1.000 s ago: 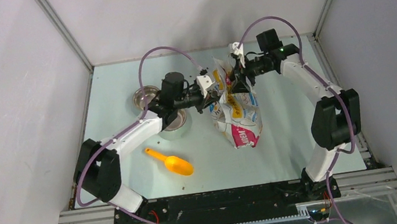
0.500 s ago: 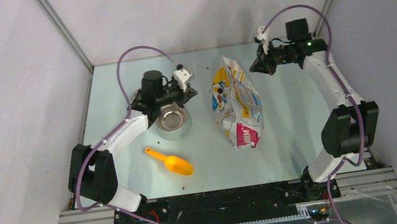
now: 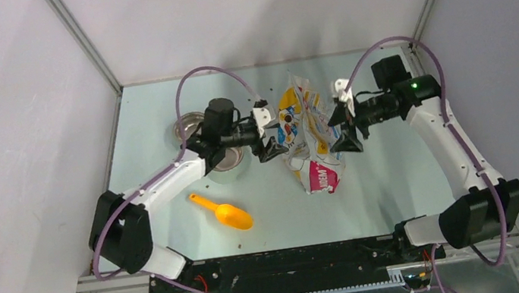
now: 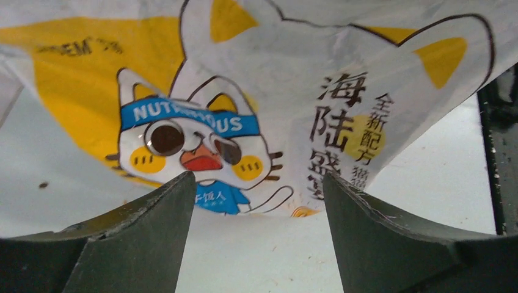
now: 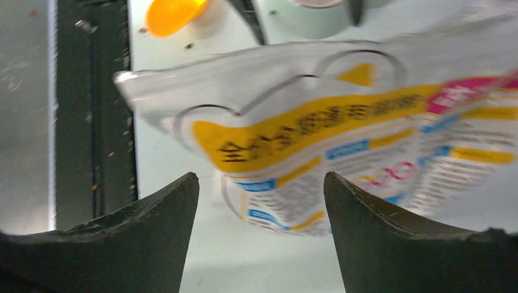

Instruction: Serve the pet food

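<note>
Since the bag (image 3: 308, 136) lies just ahead of both, left gripper (image 3: 271, 149) and right gripper (image 3: 346, 142) stand spread, seemingly ready to pinch it.

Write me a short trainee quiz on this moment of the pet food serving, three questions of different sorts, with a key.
1. Fill in the blank: the orange scoop lies on the table nearer the base of the ___ arm.
2. Choose one: what sits between the left claw and the right claw? A) the scoop B) the cat-printed bag C) nothing
3. True or false: both claws are shut on the bag.

Key: 1 left; 2 B; 3 false, since both stand open with nothing between their fingers.
</note>
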